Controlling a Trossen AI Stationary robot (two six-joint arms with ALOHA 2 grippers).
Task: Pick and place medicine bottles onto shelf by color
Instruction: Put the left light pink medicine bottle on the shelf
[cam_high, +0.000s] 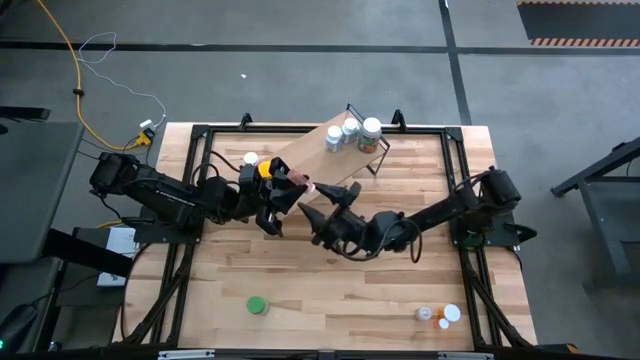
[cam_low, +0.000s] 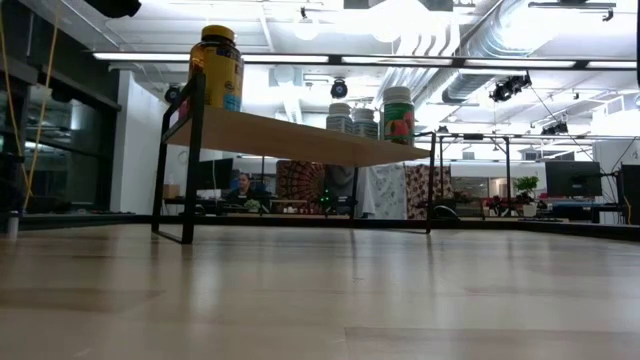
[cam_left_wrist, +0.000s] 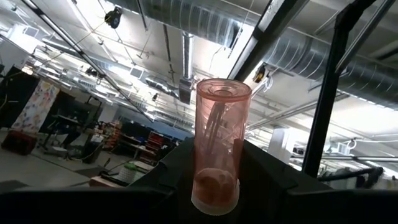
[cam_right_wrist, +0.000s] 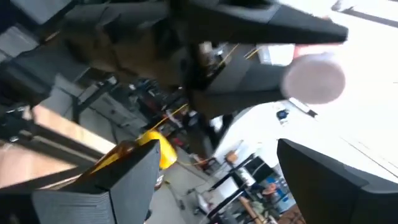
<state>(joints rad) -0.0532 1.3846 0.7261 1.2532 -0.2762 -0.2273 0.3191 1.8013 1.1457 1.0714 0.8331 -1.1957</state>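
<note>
A pink see-through bottle (cam_left_wrist: 221, 137) is held above the table's middle by my left gripper (cam_high: 290, 190), which is shut on it. My right gripper (cam_high: 325, 202) stands open just to the right of it. In the right wrist view the bottle's round end (cam_right_wrist: 314, 78) shows beyond the spread fingers, which do not touch it. The shelf (cam_high: 325, 152) stands slantwise at the table's far side. On it stand three white-capped bottles (cam_high: 350, 132) at one end and an amber jar with a yellow lid (cam_high: 265, 170) at the other. My left gripper pinches the pink bottle between its two fingers (cam_left_wrist: 168, 171) at the bottle's capped end (cam_left_wrist: 212, 186). The bottle stands up across the fingers, leaning back toward the wrist. It is lifted clear of the table.
A green bottle (cam_high: 257, 305) stands near the table's front left. Small orange and white bottles (cam_high: 440, 315) sit at the front right. A white cap (cam_high: 250, 158) shows by the shelf's left end. The shelf's black wire legs (cam_low: 190, 170) stand on the tabletop.
</note>
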